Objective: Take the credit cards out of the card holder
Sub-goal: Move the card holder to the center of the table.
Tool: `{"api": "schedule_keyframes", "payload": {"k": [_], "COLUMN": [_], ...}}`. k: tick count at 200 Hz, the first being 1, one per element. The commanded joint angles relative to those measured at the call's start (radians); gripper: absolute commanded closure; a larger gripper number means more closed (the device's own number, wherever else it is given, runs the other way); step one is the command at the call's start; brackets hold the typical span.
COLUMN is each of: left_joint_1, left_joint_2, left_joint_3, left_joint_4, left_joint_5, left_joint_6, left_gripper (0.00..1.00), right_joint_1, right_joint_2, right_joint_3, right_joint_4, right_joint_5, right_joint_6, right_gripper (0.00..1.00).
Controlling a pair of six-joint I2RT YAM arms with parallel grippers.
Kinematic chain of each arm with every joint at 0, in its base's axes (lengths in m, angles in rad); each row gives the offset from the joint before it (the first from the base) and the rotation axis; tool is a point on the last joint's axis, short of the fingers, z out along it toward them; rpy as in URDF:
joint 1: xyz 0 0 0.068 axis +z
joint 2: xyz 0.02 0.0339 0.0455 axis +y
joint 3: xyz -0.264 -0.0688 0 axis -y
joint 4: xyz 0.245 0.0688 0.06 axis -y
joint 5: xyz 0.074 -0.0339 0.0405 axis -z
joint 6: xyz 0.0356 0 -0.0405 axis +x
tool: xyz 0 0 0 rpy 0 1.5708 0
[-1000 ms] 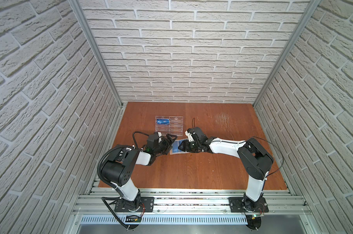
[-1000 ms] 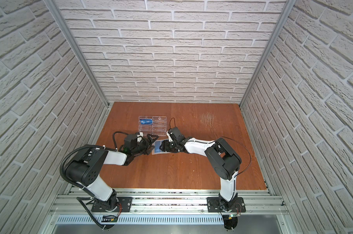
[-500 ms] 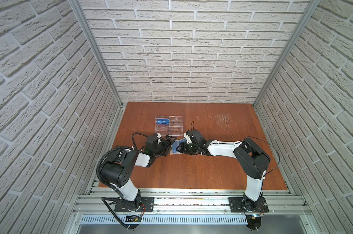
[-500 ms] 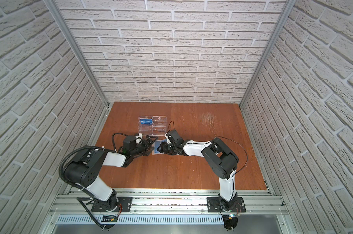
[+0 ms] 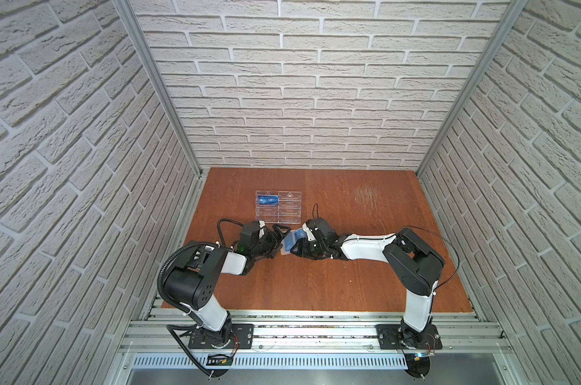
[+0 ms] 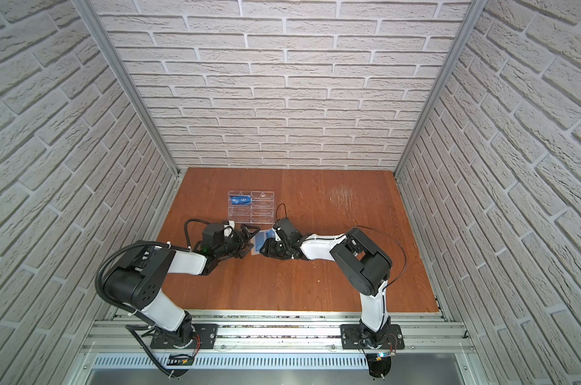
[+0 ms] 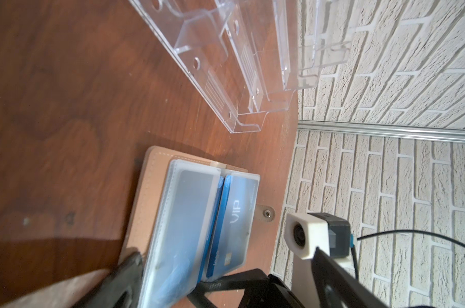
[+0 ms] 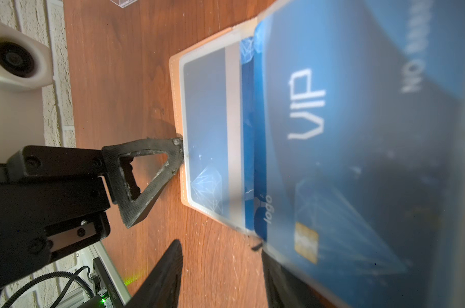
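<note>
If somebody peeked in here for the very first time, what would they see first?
Probably the two robot arms, left arm and right arm, meeting nose to nose mid-table over the open tan card holder with shiny blue credit cards in its clear sleeves. Just behind them sits a clear rack with one more blue card in it.

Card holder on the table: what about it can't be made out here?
- Both top views: card holder too small, partly under the right arm; card count unreadable.
- Right wrist view: VIP card blurred, cut off by the frame edge.
- Left wrist view: the clear sleeves' one end runs off the frame.
</note>
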Motion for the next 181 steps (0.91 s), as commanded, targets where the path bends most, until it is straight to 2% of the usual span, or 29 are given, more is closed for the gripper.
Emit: {"api": "schedule_keyframes", "payload": {"k": [1, 51, 79, 130, 181], "left_joint_1": [0.007, 0.027, 0.031, 0.038, 0.058], "left_joint_2": [0.017, 0.015, -0.012, 0.054, 0.078], "left_joint_3": [0.008, 0.031, 0.077, 0.117, 0.091], "left_joint_4": [-0.013, 0.013, -0.050, -0.029, -0.020], "left_joint_5": [0.011, 0.041, 0.042, 0.053, 0.056], "left_joint_6": [0.012, -0.021, -0.002, -0.010, -0.002], "left_gripper": [0.02, 0.02, 0.02, 0.02, 0.02], "right_joint_1": [-0.002, 0.001, 0.001, -0.012, -0.029], "right_joint_2": [-0.028, -0.108, -0.142, -0.051, -0.018], "right_joint_3": [-0.003, -0.014, 0.014, 0.113, 0.112], "right_joint_4": [-0.003, -0.025, -0.077, -0.115, -0.108], "right_joint_5": [0.044, 0.044, 0.062, 0.059, 0.051], "right_joint_6": [0.005, -0.023, -0.052, -0.063, -0.060], "right_gripper": [0.49, 0.49, 0.49, 0.50, 0.50]}}
